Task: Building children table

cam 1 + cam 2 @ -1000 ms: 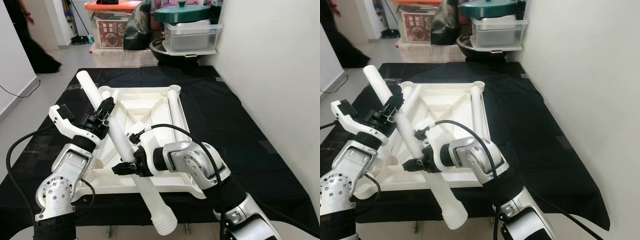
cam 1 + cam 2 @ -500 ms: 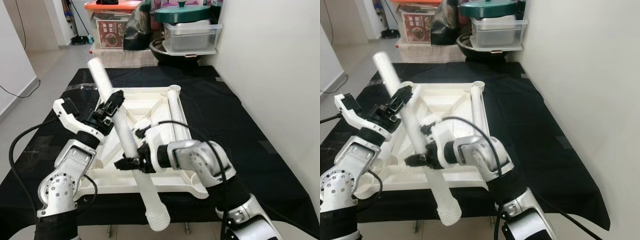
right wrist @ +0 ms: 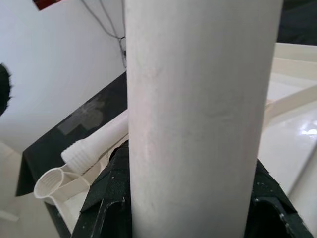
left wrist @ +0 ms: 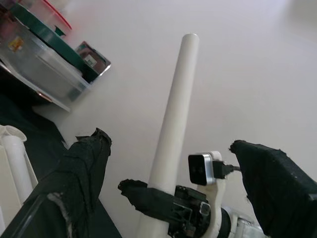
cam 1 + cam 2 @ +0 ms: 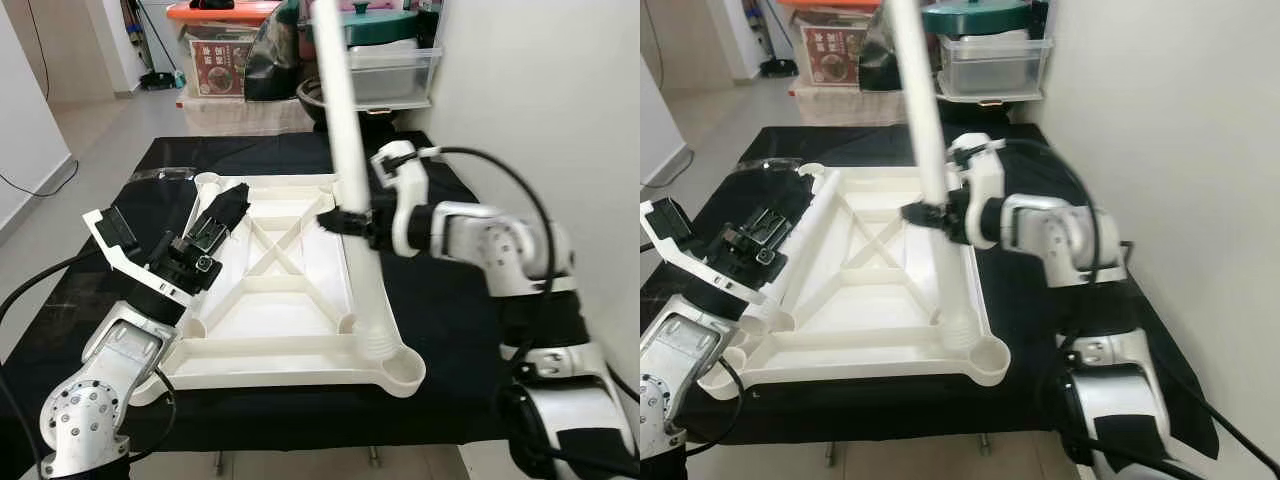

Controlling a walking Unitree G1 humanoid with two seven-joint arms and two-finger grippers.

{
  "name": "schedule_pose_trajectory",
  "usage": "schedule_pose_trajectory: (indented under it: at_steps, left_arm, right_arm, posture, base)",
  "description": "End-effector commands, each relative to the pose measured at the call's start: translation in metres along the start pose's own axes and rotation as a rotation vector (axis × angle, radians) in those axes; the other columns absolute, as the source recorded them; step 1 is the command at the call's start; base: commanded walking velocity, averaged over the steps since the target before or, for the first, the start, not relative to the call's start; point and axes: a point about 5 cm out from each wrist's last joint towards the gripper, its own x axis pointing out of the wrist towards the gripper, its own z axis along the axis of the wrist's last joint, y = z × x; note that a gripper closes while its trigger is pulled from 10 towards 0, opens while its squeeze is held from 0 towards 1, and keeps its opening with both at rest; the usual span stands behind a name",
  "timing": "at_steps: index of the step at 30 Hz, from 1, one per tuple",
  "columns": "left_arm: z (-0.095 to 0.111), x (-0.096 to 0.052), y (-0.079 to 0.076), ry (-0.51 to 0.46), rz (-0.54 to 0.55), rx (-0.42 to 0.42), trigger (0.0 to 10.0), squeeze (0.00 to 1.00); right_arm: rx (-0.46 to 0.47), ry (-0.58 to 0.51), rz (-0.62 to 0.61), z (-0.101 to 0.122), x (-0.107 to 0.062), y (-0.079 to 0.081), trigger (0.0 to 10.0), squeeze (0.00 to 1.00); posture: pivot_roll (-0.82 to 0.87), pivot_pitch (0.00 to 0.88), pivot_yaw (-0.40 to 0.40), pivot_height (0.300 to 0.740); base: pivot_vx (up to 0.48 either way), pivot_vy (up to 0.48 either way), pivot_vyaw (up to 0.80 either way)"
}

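1. Standing nearly upright, the white leg [image 5: 352,180] is clamped at mid-length by the right gripper [image 5: 345,219], fingers closed around it, probably so its threaded end can meet a socket squarely.
2. That end sits at the white table frame [image 5: 290,345], just by the corner socket [image 5: 403,372] at about 5 o'clock (whether it is seated I cannot tell).
3. Beside the frame's 9 o'clock edge, the left gripper [image 5: 222,212] hovers spread open and empty.
4. The frame lies underside-up on the black tabletop [image 5: 440,330], which exposes the sockets.
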Motion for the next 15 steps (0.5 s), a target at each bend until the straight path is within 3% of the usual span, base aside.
schedule_pose_trajectory:
  at_steps: [1, 3, 10, 11, 14, 15]
  left_arm:
    - [-0.001, -0.003, -0.005, 0.028, -0.031, 0.003, 10.0, 0.0]
    - [-0.011, -0.008, -0.003, 0.113, -0.031, 0.051, 10.0, 0.0]
    - [-0.027, -0.008, 0.003, 0.232, -0.013, 0.131, 10.0, 0.0]
    - [-0.037, -0.007, 0.01, 0.31, 0.014, 0.204, 10.0, 0.0]
    - [-0.041, -0.007, 0.013, 0.344, 0.03, 0.241, 10.0, 0.0]
    - [-0.043, -0.007, 0.015, 0.371, 0.033, 0.268, 10.0, 0.0]
  right_arm:
    - [-0.018, -0.036, -0.009, 0.011, -0.004, -0.002, 0.0, 0.0]
    - [-0.034, -0.129, -0.072, 0.035, -0.012, -0.01, 0.0, 0.0]
    - [-0.032, -0.318, -0.12, 0.057, -0.003, -0.003, 0.0, 0.0]
    - [-0.043, -0.376, -0.096, 0.06, 0.008, 0.01, 0.0, 0.0]
    - [-0.039, -0.392, -0.07, 0.06, 0.013, 0.018, 0.0, 0.0]
    - [-0.045, -0.402, -0.04, 0.058, 0.019, 0.027, 0.0, 0.0]
  posture:
    - [-0.01, 0.0, -0.02, 0.74]
    - [-0.02, 0.0, -0.018, 0.74]
    - [-0.01, 0.0, -0.013, 0.74]
    - [-0.01, 0.0, -0.012, 0.74]
    - [-0.01, 0.0, -0.012, 0.74]
    - [0.0, 0.0, -0.011, 0.74]
  base:
    - [0.0, 0.0, 0.0]
    - [0.0, 0.0, 0.0]
    - [0.0, 0.0, 0.0]
    - [0.0, 0.0, 0.0]
    - [0.0, 0.0, 0.0]
    - [0.0, 0.0, 0.0]
